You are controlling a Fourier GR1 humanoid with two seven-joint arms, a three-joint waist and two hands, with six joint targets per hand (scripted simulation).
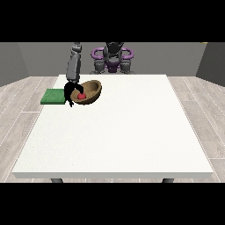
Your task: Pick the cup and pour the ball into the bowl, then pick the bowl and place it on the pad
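The wooden bowl (pixel 89 92) is tipped toward the camera with the red ball (pixel 81 95) already inside it, so the pouring looks done and the step in hand is carrying the bowl to the green pad (pixel 54 96). The hand at the view's left (pixel 70 92) has its fingers curled over the bowl's rim at the nine o'clock side, and the bowl seems lifted or tilted off the white counter (pixel 118 132), though I cannot tell whether its underside touches. The pad lies just beside the bowl, at nine o'clock from it, near the counter's far left corner. No cup shows anywhere, and the other hand is out of view. The next move calls for a short shift toward nine o'clock, levelling the bowl so the ball stays in, then setting it down on the pad.
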